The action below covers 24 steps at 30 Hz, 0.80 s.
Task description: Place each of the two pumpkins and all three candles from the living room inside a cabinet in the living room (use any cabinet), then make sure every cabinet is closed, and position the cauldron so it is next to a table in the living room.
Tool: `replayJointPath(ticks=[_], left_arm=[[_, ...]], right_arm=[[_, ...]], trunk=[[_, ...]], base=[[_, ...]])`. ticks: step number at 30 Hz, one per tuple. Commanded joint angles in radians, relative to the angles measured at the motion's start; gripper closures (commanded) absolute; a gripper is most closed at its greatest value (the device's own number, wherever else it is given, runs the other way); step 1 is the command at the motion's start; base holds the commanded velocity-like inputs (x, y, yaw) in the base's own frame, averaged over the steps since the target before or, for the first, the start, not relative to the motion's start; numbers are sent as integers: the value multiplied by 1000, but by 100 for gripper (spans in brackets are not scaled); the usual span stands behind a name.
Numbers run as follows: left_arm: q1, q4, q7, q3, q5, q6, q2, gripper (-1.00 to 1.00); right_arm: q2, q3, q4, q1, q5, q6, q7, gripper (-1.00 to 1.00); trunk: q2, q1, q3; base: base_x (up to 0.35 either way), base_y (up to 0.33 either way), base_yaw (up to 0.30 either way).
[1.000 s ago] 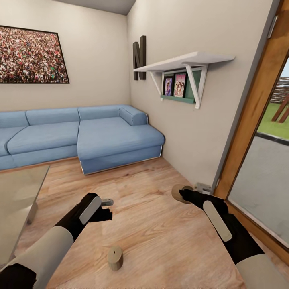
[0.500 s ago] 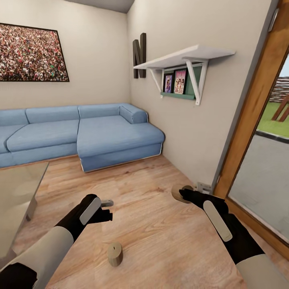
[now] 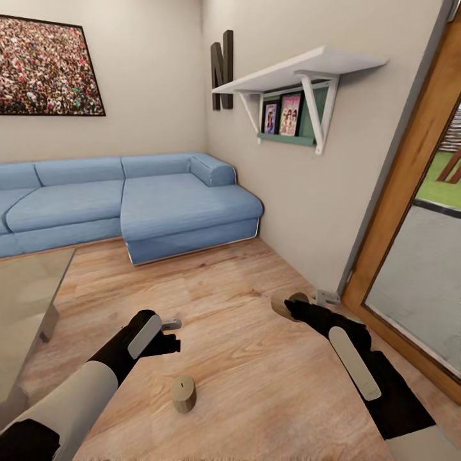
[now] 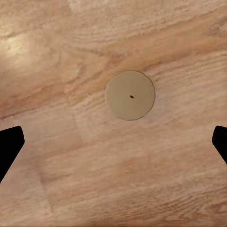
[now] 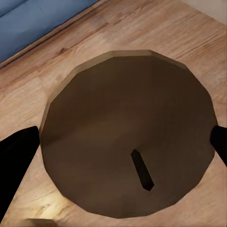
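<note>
While right end effector (image 3: 289, 308) grips candle (image 3: 280, 305), second candle (image 3: 184, 394) below left end effector (image 3: 168, 334)

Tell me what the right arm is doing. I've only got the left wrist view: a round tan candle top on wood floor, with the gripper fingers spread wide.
Observer: The right gripper is shut on a second candle, wick end facing its wrist camera.
Operator: Is there a table anywhere near me?
Observer: Yes, a glass table stands on your left, close to the left arm.
Operator: And what's straight ahead?
Observer: A blue sofa runs along the far wall into the corner.
</note>
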Motion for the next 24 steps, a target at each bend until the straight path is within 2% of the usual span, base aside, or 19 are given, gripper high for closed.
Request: replayJointPath(ticks=[1, 7, 12, 16, 24], left_arm=[[-1, -1, 9, -6, 11, 1, 1, -100], [-1, -2, 9, -6, 11, 1, 1, -100], [-1, -2, 9, -6, 11, 1, 1, -100], [-1, -3, 8, -6, 11, 0, 1, -100], [-3, -7, 1, 1, 18, -17, 1, -100]], right_arm=[[-1, -4, -24, 11, -8, 2, -10, 100], [0, -48, -120, 65, -8, 16, -10, 100], [1, -60, -142, 78, -8, 22, -10, 100], [1, -62, -146, 81, -8, 23, -10, 100], [-1, -27, -164, 82, -4, 33, -42, 100]], trunk=[[-1, 0, -5], [-2, 3, -28], [-3, 5, -48], [-4, 7, -63], [-4, 7, -63]], base=[[0, 0, 0], [0, 0, 0], [0, 0, 0], [0, 0, 0], [0, 0, 0]])
